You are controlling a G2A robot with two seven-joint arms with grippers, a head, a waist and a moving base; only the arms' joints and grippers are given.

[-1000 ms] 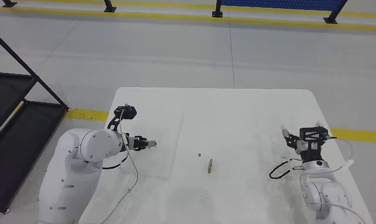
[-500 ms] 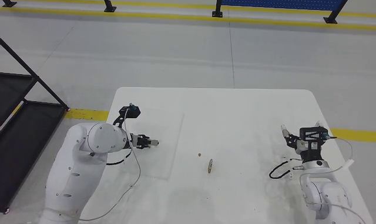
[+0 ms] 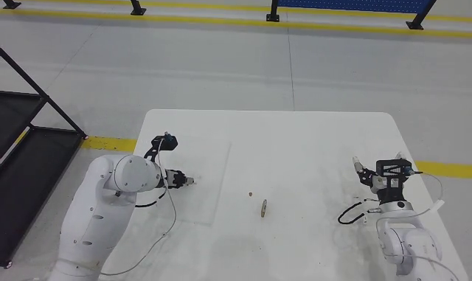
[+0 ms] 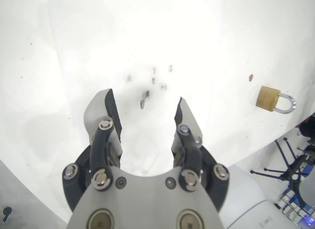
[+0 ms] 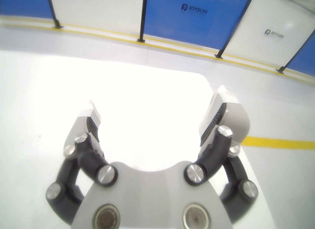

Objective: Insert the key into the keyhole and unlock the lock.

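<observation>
Pickup apparently pending | left gripper (image 4: 145,94) is hovering, jaws spread, in line with key (image 4: 143,102) lying on surface (image 4: 172,18) | lock (image 4: 268,98) is standing well apart | next move is likely calling for lowering astride key

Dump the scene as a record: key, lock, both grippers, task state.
key: flat on table, not gripped
lock: brass padlock standing upright, apart from key, shackle looks seated
left gripper: open, empty, key just ahead of its fingertips
right gripper: open, empty, over the table far from key and lock
task state: key not yet picked up, nothing in keyhole
</observation>
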